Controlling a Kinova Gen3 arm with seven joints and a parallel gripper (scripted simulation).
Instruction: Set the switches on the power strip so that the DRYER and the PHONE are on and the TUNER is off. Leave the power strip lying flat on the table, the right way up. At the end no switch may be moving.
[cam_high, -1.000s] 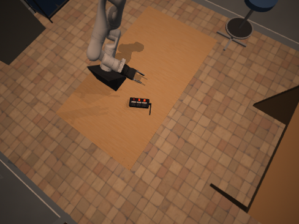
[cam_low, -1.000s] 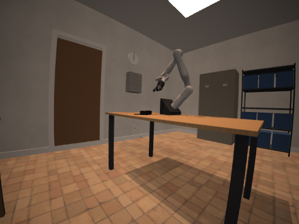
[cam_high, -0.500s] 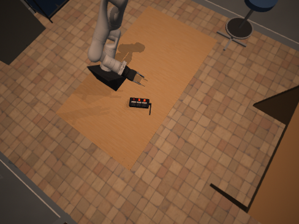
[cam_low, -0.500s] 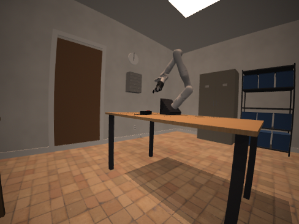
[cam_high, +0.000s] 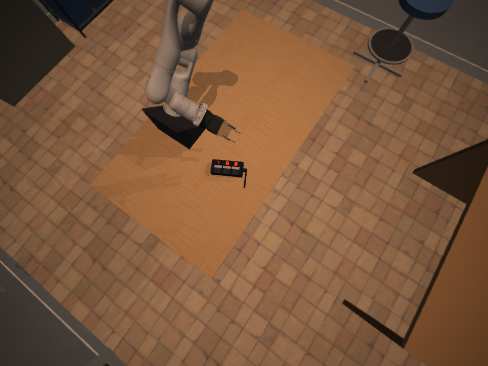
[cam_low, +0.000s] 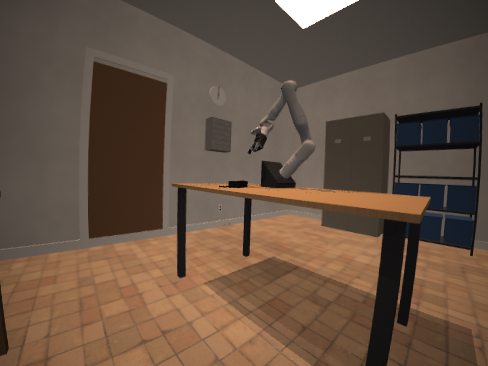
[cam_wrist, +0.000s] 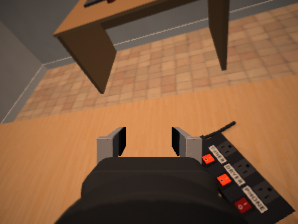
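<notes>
A black power strip lies flat on the wooden table, right way up. In the wrist view it shows three red rocker switches beside labels TUNER, DRYER and PHONE. I cannot tell which way each rocker is tipped. A short black cord sticks out of one end. My gripper is open and empty. It hangs well above the table, up and to the left of the strip.
The arm's black base block stands on the table near the strip. Around the table are a stool, a second desk, a grey cabinet and a blue shelf rack.
</notes>
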